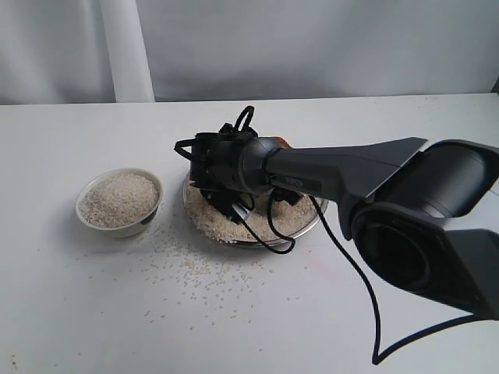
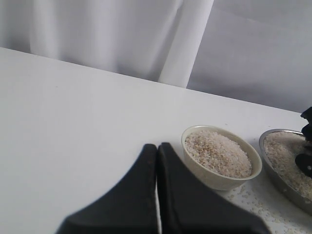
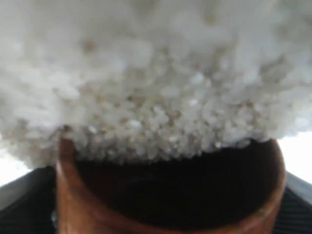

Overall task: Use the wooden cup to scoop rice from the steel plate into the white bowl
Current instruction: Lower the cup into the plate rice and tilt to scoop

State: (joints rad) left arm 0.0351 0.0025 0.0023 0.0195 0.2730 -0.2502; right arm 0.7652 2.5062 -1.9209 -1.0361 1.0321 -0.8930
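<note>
Exterior: the right hand (image 1: 221, 199) is dipping low over the steel plate (image 1: 306, 226). The white bowl (image 1: 140, 222) is sitting just beside it, brimming, with rice (image 1: 195, 269) littering the bench (image 1: 78, 319). A heaped load risks overflow.

Left wrist: the left hand (image 2: 157, 161) is idling near the bowl, empty, fingers pressed together.

Right wrist: the right hand is gripping the wooden cup (image 3: 73, 204), glossy red-brown, its dark mouth burying into the grains.

White bench (image 1: 70, 148) carried white bowl (image 1: 126, 227) at center-left, steel plate (image 1: 251, 244) mid-frame near it, loose rice (image 1: 195, 269) scattered below and between them.
</note>
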